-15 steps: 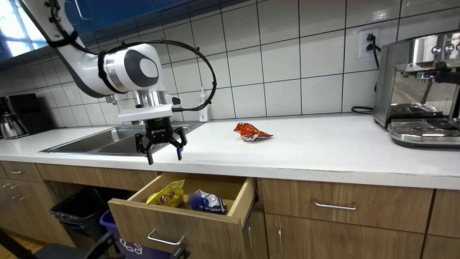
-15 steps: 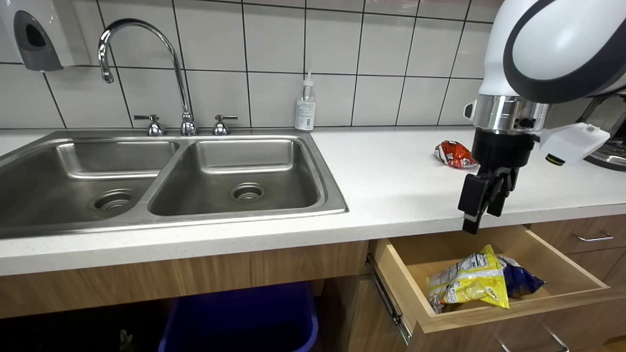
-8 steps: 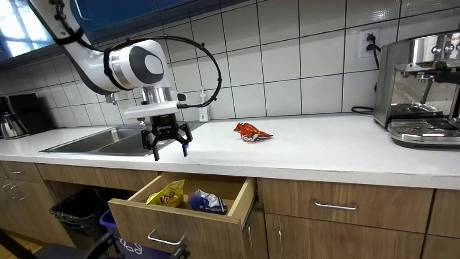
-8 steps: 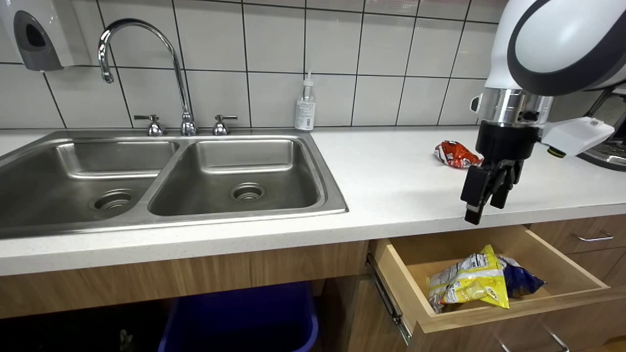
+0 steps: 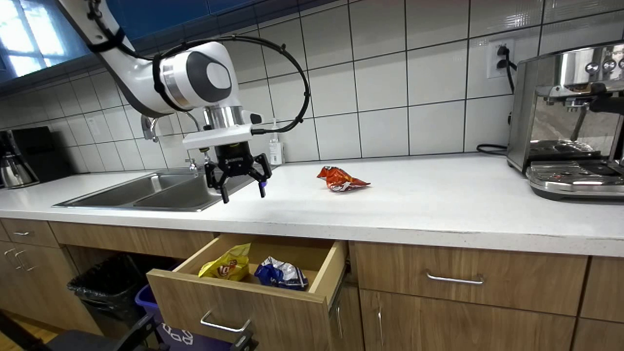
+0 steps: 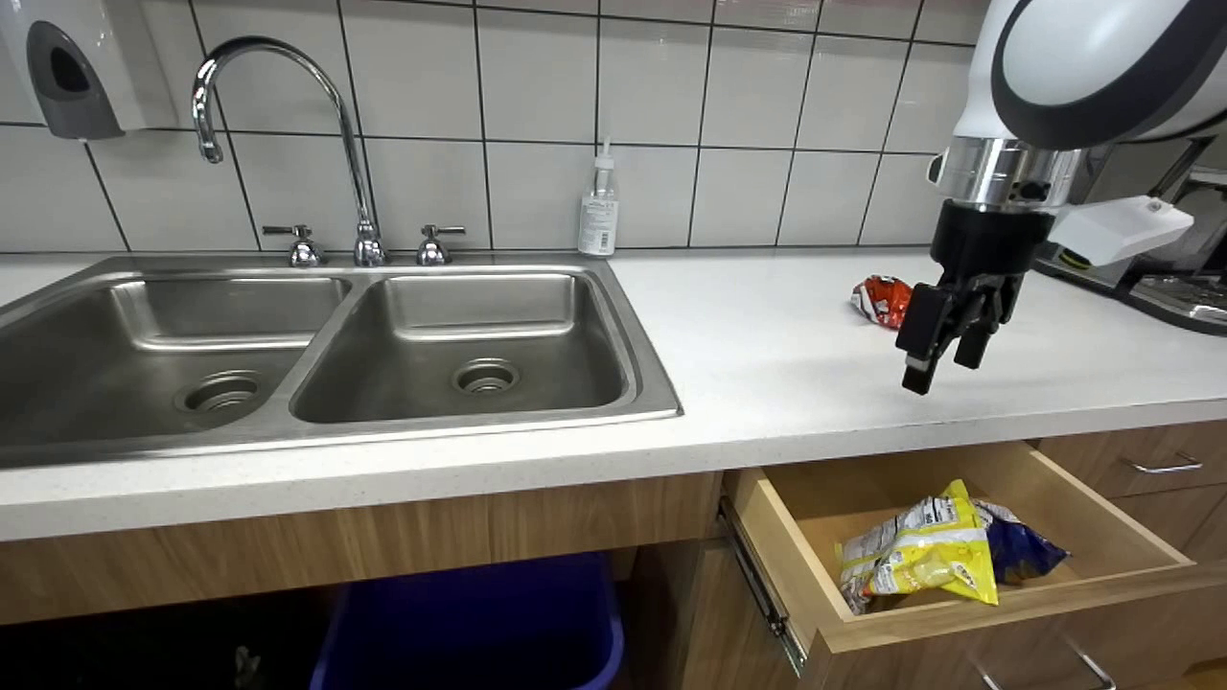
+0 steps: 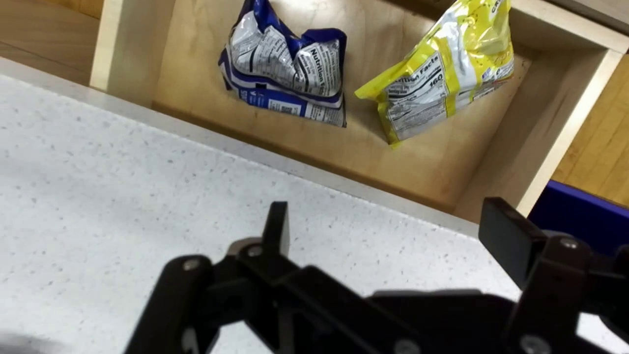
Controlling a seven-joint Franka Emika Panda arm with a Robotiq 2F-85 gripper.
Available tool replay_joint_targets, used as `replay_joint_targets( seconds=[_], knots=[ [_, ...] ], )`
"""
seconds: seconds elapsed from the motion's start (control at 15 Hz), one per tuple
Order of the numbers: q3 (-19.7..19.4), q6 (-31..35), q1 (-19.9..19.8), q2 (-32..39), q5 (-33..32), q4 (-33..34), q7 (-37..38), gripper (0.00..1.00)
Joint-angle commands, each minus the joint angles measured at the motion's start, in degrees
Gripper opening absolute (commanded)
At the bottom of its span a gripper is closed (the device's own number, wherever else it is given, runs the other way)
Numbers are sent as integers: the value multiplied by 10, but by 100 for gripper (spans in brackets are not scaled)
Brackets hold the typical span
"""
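While gripper gapes, red bag lies lengthwise along cntr., tip twd. coffee mach.

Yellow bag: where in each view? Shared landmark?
In an exterior view: yellow bag, low, left of center.
In an exterior view: yellow bag, lower right.
Wrist view: yellow bag, upper right.
Landmark: blue bag, right of it in both exterior views, left in wrist view.

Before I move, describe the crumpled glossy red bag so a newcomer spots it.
On the white countertop, between the steel double sink and silver espresso machine, lies the crumpled glossy red bag. Its colour and higher place set it apart from the shiny yellow bag and crinkled blue bag in the open wooden drawer below.
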Motion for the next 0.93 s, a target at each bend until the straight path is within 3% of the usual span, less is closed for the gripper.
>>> replay_joint_targets(
  seconds=[0.0,0.87],
  knots=[
    [-4,-7,-10,18,-11,39,-4,100],
    [-24,-20,-26,105,-16,183,8,100]
  ],
)
